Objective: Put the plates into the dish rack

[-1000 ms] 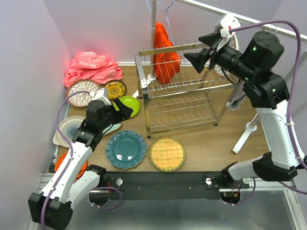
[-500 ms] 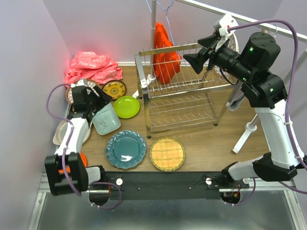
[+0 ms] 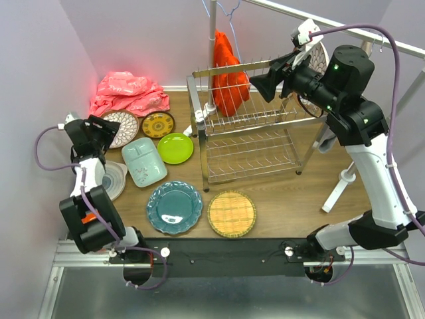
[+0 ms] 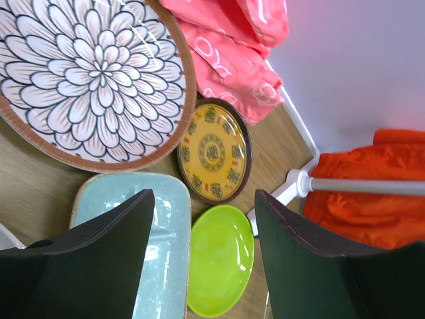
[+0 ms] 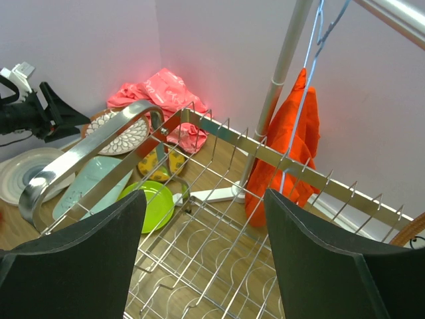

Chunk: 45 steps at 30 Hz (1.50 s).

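Seen from above, the dish rack (image 3: 249, 133) stood at the desk's far middle. A teal plate (image 3: 174, 207) and a woven plate (image 3: 232, 214) lay flat near the front edge.

In the left wrist view, the left gripper (image 4: 202, 197) gaped wide and empty above the mint tray (image 4: 163, 256) and lime plate (image 4: 221, 260).

In the right wrist view, the right gripper (image 5: 204, 198) was wide and empty over the rack's upper tier.

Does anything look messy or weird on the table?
Only the crumpled pink cloth, heaped in the back left corner right against the white petal-patterned plate. It is no dish. The plates on the table lie flat and whole, nothing is spilled, and the chrome wire dish rack stands upright.
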Each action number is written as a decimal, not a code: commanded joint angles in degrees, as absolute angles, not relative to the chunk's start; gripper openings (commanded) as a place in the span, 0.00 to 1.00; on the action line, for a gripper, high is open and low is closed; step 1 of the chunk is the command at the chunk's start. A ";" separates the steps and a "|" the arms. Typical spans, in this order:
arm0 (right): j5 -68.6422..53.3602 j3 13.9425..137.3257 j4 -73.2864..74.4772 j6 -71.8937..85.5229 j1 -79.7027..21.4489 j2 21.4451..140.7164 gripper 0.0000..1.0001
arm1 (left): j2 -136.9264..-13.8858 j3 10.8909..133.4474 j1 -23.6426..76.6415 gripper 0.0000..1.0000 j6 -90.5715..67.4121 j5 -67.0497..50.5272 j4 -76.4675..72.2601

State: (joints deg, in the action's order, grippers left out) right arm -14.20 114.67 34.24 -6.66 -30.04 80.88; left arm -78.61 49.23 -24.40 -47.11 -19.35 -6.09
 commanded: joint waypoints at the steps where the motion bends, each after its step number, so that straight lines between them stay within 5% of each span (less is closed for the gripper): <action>1: -13.36 116.10 32.61 -4.04 -30.32 82.44 0.80 | -82.70 49.04 -26.80 0.71 -49.48 -19.96 -8.88; 32: -8.70 115.84 31.11 -2.64 -30.32 83.85 0.80 | -103.00 55.55 -29.27 0.67 -53.79 -8.96 -7.11; 45: -8.79 117.51 30.85 -1.93 -30.41 85.08 0.80 | -109.24 60.81 -28.13 0.49 -55.90 -7.47 -7.82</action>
State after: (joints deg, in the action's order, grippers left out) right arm -9.91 115.24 32.53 -2.76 -30.04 84.75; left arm -105.93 58.13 -28.36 -53.82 -8.29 -7.60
